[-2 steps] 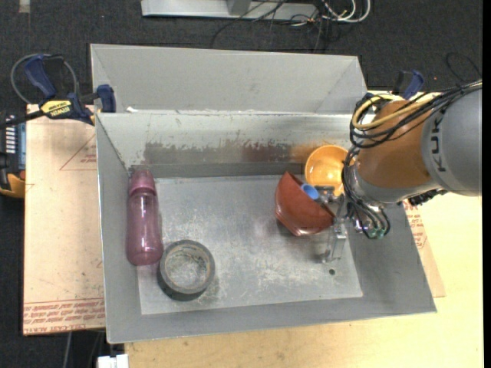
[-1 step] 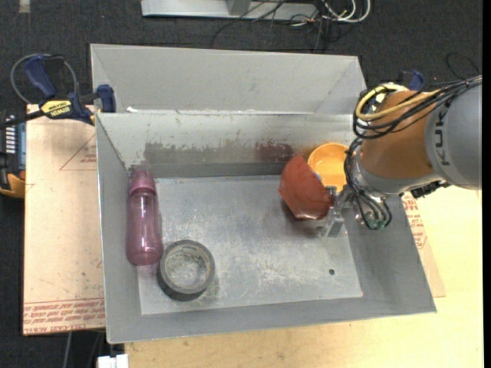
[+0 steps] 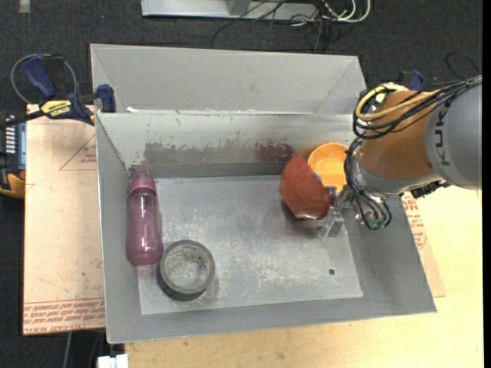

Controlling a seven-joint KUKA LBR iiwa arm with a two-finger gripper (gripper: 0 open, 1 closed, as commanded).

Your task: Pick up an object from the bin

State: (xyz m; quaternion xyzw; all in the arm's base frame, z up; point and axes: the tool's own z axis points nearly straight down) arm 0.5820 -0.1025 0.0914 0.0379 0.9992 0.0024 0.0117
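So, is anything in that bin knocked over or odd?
Nothing spilled or broken. The pink bottle lies on its side at the left, and the red cup beside the gripper is tipped over.

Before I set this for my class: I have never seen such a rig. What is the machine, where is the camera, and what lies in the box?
The camera looks down on a grey metal bin from above. The grey and orange shape reaching in from the right is a robot arm; the gripper at its end is its hand. In the bin lie a pink bottle at the left, a roll of grey tape by its lower end, and, next to the gripper, a red-brown cup with an orange cup behind it. I cannot tell whether it holds anything.
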